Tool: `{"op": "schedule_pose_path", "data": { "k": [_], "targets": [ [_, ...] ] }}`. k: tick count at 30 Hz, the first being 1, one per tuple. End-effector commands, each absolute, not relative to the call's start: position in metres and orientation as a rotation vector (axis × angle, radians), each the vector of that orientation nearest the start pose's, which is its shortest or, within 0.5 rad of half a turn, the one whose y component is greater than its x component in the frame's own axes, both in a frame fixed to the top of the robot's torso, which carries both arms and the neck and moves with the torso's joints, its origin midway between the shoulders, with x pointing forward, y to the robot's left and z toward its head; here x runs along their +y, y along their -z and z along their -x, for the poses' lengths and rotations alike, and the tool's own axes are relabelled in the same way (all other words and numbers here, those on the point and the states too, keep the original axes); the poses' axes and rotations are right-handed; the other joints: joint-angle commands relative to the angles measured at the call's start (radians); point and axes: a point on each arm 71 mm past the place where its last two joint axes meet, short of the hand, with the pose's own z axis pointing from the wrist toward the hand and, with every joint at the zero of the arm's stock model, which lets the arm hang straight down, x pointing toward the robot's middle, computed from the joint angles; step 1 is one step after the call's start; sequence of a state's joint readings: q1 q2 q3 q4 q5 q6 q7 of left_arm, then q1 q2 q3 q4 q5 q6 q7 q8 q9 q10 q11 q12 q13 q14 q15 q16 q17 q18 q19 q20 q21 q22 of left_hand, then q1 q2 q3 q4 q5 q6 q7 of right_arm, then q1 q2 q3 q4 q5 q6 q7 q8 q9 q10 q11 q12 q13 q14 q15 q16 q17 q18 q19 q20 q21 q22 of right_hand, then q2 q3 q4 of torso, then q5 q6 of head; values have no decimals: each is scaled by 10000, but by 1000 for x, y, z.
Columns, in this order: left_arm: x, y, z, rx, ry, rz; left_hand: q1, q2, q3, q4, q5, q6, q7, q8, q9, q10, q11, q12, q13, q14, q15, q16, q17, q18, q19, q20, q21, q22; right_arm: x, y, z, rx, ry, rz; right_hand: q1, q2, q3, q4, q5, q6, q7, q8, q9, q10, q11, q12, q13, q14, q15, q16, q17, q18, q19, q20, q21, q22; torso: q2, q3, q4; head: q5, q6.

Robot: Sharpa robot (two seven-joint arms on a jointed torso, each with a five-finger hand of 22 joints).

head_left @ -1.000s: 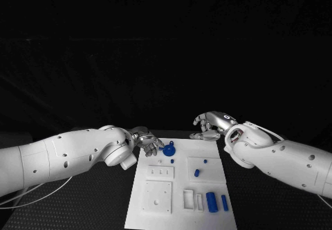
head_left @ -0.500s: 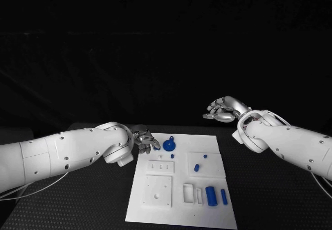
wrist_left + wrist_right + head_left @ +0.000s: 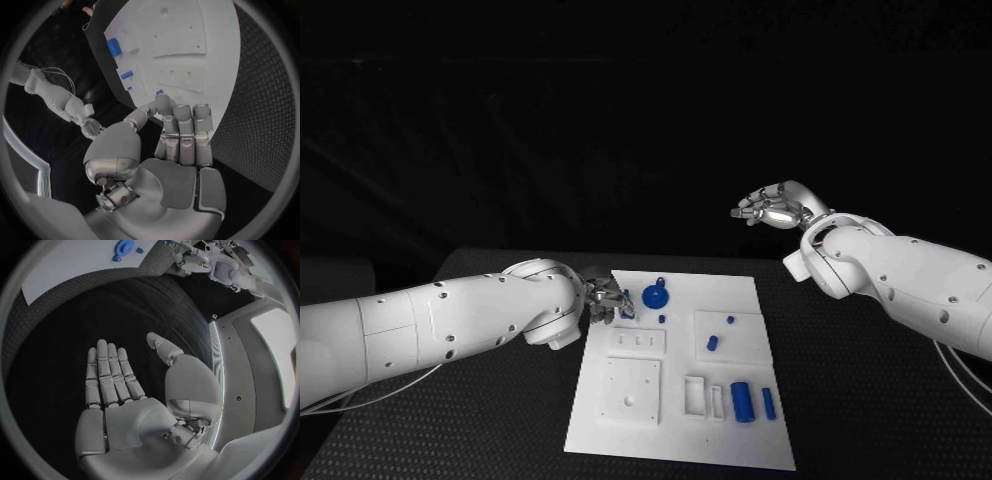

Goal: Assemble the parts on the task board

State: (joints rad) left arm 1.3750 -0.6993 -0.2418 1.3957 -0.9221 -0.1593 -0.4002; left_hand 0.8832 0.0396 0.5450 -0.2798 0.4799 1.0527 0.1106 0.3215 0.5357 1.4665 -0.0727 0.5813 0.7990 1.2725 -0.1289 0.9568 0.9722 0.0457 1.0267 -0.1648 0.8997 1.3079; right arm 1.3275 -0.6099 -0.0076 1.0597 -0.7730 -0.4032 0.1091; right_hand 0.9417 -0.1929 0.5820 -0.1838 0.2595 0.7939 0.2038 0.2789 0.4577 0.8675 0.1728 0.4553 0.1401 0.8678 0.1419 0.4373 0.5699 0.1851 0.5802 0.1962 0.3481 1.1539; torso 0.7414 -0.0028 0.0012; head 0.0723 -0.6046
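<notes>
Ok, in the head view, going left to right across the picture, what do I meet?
Left hand → round blue part → small blue part → right hand, raised beyond the task board.

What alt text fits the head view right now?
A white task board with small blue parts lies on a black table; the left hand sits at its far left corner, while the open right hand is raised beyond the board.
</notes>
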Motion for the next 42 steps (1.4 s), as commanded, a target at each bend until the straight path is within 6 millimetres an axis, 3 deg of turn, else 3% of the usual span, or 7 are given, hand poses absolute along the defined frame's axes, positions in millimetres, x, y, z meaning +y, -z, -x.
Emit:
{"op": "schedule_pose_path", "data": {
  "k": [1,10,18,29,40,42],
  "targets": [
    [182,209,-509,20922,5083,2777,-114,-13,-5,46,87,1072,-847,107,568,-19,-131,199,114,58,-138,160,53,196,93,-560,132,232,-226,123,-589,14475,-9361,-5034,14,104,-67,-25,35,-62,42,36,-25,114,-15,-109,-111,77,38,-126,-61,-49,-48,22,-86,9,-9,-14,-2,-35,-78],
    [176,227,-500,21268,5073,2480,-269,39,-8,51,180,1320,-933,203,731,-33,-205,563,279,71,-133,444,135,181,51,-598,318,235,-223,123,-589,14557,-9375,-5046,28,72,-105,-21,143,-107,88,21,-76,177,2,-249,-258,113,58,-273,-113,-44,-84,47,-149,37,-11,-14,-1,-58,-129],
    [174,229,-497,21272,5036,2188,-368,68,25,16,333,1431,-975,259,850,-88,-243,771,331,41,-115,595,147,178,0,-617,426,226,-225,124,-590,14619,-9311,-5090,25,48,-132,-11,182,-131,100,14,-99,196,12,-310,-323,108,76,-343,-133,-49,-117,60,-183,55,-11,-10,1,-85,-193],
    [170,237,-499,21427,4831,1788,-432,95,34,26,345,1463,-991,295,900,-108,-256,908,361,36,-113,691,151,178,-12,-627,494,223,-225,125,-591,14675,-9298,-5112,12,57,-161,13,242,-141,105,18,-121,227,17,-364,-388,115,94,-406,-145,-50,-146,72,-214,80,-9,-1,-12,-59,-148],
    [169,241,-503,21246,4599,1535,-479,128,45,48,278,1485,-990,315,927,-124,-251,986,366,21,-104,735,138,180,-31,-632,528,219,-224,125,-591,14723,-9308,-5107,1,64,-190,31,301,-151,109,20,-141,253,20,-407,-443,112,111,-462,-153,-52,-176,82,-243,104,-6,-4,-12,-117,-146],
    [169,242,-503,21247,4617,1532,-481,131,47,48,273,1485,-990,316,929,-125,-252,992,366,21,-104,738,137,181,-31,-632,532,218,-224,125,-591,14725,-9304,-5113,2,71,-191,33,309,-152,109,21,-143,257,20,-412,-449,113,112,-468,-154,-52,-178,82,-246,107,-7,-4,-8,-186,-168]
  ]
}}
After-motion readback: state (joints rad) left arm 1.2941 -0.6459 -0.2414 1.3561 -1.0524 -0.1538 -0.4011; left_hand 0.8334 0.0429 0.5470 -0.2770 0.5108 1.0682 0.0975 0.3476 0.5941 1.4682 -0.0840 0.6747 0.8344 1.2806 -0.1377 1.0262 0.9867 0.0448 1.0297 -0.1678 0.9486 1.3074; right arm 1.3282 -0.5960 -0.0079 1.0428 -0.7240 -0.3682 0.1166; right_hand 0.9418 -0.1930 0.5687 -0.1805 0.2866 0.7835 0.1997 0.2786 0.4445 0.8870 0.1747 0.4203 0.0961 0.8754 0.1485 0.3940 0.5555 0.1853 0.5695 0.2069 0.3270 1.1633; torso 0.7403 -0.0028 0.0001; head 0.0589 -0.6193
